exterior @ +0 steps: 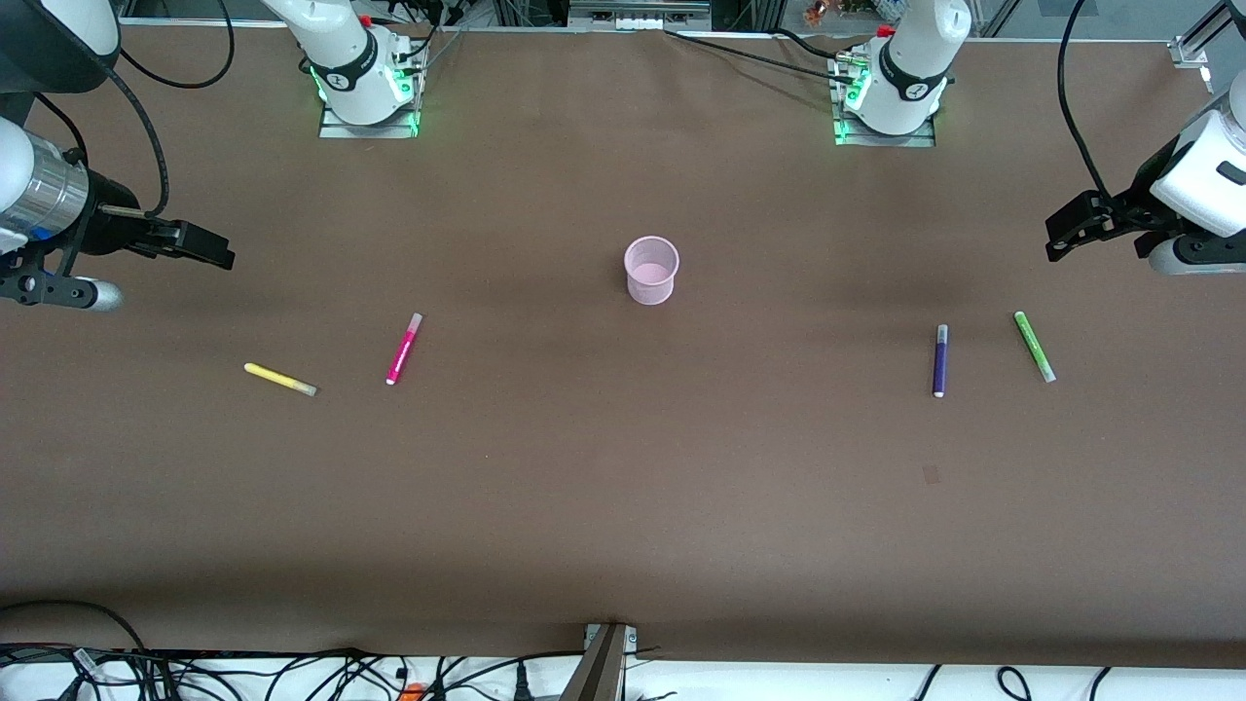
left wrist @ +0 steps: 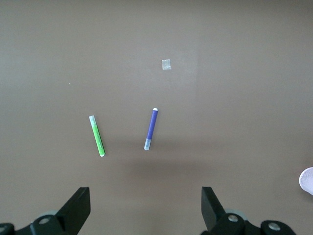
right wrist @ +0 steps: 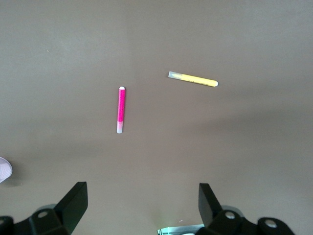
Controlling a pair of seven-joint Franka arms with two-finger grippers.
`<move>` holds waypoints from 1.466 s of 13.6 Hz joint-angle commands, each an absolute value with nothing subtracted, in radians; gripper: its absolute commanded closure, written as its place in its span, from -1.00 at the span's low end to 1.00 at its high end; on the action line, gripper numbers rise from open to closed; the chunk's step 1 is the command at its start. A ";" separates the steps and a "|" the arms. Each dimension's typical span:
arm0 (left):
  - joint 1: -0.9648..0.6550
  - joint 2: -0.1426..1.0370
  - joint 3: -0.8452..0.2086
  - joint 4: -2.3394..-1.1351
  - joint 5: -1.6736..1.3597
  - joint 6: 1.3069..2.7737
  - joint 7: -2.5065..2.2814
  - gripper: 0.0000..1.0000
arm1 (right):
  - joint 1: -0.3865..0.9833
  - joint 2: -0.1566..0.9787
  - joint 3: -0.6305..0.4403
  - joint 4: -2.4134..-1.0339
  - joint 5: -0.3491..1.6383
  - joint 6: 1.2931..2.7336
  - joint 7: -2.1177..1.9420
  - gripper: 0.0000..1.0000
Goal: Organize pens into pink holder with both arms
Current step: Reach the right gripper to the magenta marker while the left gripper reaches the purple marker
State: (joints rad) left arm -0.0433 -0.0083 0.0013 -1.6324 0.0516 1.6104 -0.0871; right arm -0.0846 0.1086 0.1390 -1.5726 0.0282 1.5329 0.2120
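We see the left gripper (exterior: pixel 1056 239) at the right edge of the front frame, jaws spread wide and holding nothing, up over bare worktop (exterior: pixel 623 506) above the green pen (exterior: pixel 1034 346) and purple pen (exterior: pixel 940 360). The right gripper (exterior: pixel 219 248) at the left edge is just as wide and empty, above the yellow pen (exterior: pixel 279 379) and magenta pen (exterior: pixel 404 348). The pink holder (exterior: pixel 650 271) stands upright at frame centre, apart from all four pens, which lie flat.
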 commanded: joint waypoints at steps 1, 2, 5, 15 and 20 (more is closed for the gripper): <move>-0.041 -0.028 0.003 -1.652 0.046 1.612 -0.086 -1.00 | -0.104 0.103 0.158 -1.568 0.018 1.525 0.216 -1.00; -0.041 -0.028 0.003 -1.652 0.046 1.611 -0.084 -1.00 | -0.104 0.106 0.158 -1.568 0.018 1.528 0.212 -1.00; -0.041 -0.028 0.003 -1.652 0.046 1.609 -0.084 -1.00 | -0.106 0.109 0.158 -1.568 0.018 1.531 0.209 -1.00; -0.028 0.110 0.000 -1.624 0.060 1.486 -0.007 -1.00 | -0.066 0.231 0.166 -1.572 0.023 1.563 0.463 -1.00; 0.018 0.274 0.005 -1.641 0.103 1.586 0.182 -1.00 | -0.038 0.325 0.166 -1.667 0.023 1.734 0.682 -1.00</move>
State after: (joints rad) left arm 0.0043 0.2087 0.0080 -1.6469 0.0730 1.5368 0.1123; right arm -0.0401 0.3122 0.1629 -1.6042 0.0284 1.6505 0.6207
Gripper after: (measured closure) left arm 0.000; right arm 0.000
